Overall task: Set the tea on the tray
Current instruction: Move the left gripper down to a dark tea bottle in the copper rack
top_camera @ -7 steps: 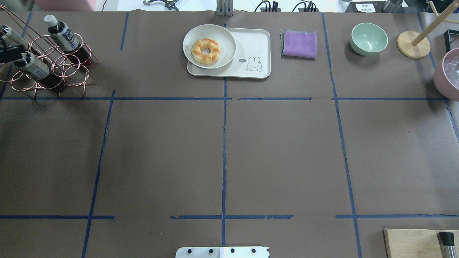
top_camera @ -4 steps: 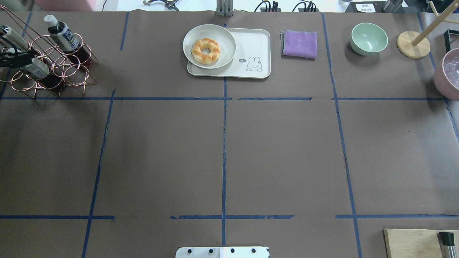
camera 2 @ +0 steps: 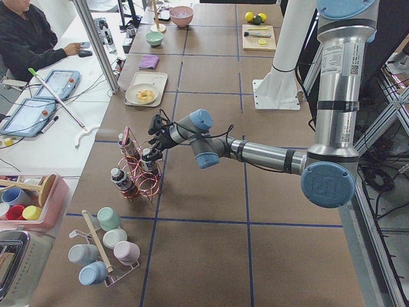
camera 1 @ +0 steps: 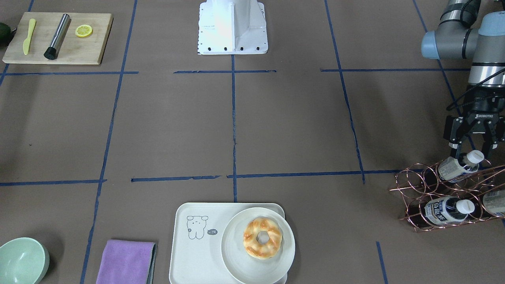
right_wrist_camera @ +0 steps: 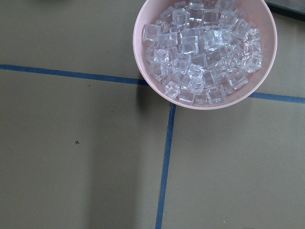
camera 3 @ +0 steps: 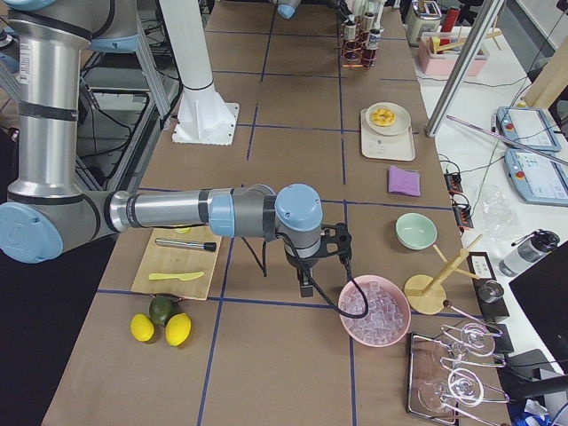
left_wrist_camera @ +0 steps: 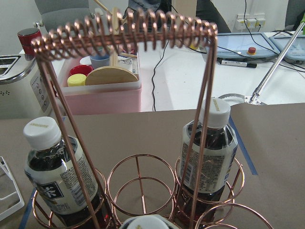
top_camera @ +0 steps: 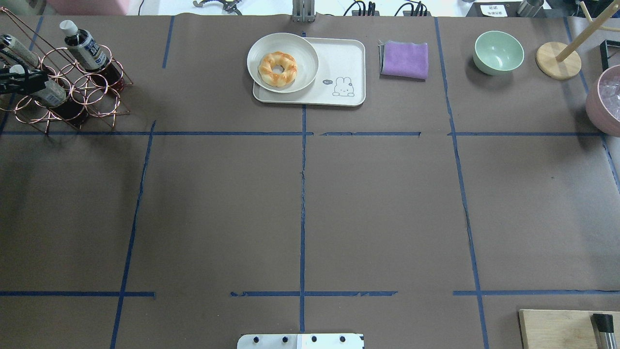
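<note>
Honestly, this one is only just getting going. The tea (camera 1: 453, 169) is sitting tilted in the copper wire rack (camera 1: 424, 189) at the robot's left end of the table (camera 1: 276, 130). A matching bottle (camera 1: 446, 209) is lying lower in the rack, and a third bottle (camera 1: 495, 203) is poking in at the picture's edge. The left arm (camera 1: 483, 59) is holding its jaws right over the tea. They're spread apart, one side on each flank of the cap end, and as far as I can tell they aren't squeezing anything. So I'm reading the reach as about done and the grab as not yet happening.

The tray (camera 1: 193, 260) is lying well apart from the rack, and a round plate (camera 1: 240, 264) with a doughnut (camera 1: 262, 238) is hogging about half of it. The half with the little printed animal is looking bare, so I'm guessing the tea is going there. That's leaving clamping, pulling it free of the wire, carrying it across and setting it down.

The right arm (camera 3: 297, 213) is hovering beside a pink bowl of ice (right_wrist_camera: 205, 47). Its jaws are wide apart.
</note>
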Action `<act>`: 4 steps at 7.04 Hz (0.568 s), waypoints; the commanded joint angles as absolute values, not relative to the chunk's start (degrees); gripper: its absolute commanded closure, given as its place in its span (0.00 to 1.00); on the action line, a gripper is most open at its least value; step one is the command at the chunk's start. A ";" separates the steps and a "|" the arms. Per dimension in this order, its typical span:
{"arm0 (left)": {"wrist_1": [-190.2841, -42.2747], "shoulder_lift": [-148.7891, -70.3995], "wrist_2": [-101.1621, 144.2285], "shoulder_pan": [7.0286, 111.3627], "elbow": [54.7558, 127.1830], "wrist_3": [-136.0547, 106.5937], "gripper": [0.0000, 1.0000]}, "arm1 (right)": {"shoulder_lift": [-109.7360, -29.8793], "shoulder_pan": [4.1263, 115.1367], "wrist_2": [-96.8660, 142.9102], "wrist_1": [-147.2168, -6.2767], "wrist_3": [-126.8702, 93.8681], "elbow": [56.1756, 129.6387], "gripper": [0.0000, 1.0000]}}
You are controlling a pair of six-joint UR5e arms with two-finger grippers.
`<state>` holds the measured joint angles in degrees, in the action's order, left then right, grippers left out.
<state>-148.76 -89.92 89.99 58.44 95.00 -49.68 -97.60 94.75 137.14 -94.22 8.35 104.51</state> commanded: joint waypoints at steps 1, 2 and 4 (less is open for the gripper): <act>-148.45 -90.17 89.91 58.36 94.57 -49.40 0.19 | -97.38 94.75 137.11 -94.22 8.35 104.41 0.00; -148.45 -90.26 89.91 58.36 94.48 -48.96 0.19 | -97.38 94.75 137.11 -94.22 8.35 104.41 0.00; -148.36 -90.35 89.91 58.45 94.48 -48.34 0.20 | -97.38 94.75 137.11 -94.22 8.35 104.50 0.00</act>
<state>-148.40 -90.30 89.92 58.41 94.52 -48.62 -97.39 94.75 137.11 -94.22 8.35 104.46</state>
